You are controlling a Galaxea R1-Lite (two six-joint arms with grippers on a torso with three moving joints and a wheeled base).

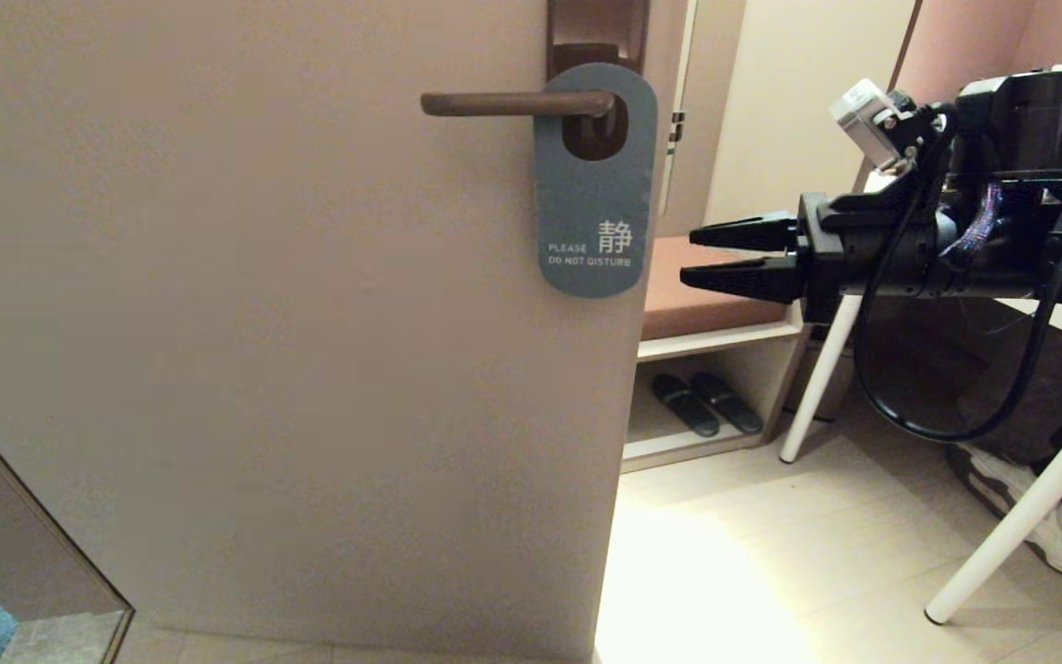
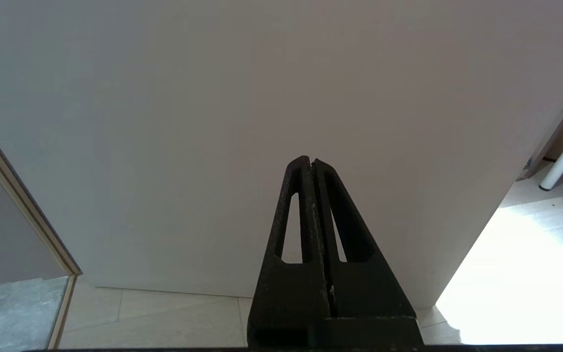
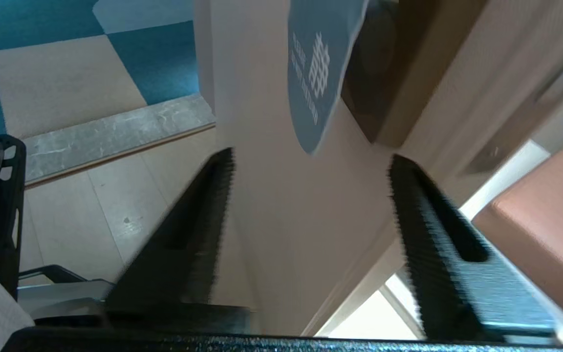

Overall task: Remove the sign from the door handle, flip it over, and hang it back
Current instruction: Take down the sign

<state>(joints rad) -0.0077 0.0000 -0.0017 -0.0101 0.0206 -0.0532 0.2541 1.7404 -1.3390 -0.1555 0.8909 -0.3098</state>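
Note:
The grey-blue sign (image 1: 594, 198) hangs on the dark bronze door handle (image 1: 513, 103), its "PLEASE DO NOT DISTURB" face towards me. The handle's backplate (image 1: 597, 32) rises above it. My right gripper (image 1: 690, 256) is open and empty, level with the sign's lower end and a short way to its right, fingers pointing at it. In the right wrist view the sign (image 3: 318, 68) shows ahead of the open gripper (image 3: 311, 161), apart from it. My left gripper (image 2: 309, 160) is shut and empty, facing the bare door low down; it is out of the head view.
The beige door (image 1: 264, 323) fills the left and middle, its free edge just right of the sign. Beyond are a brown-cushioned bench (image 1: 706, 295) with black slippers (image 1: 706, 403) under it, white table legs (image 1: 817, 378) and a person's shoe (image 1: 1038, 516).

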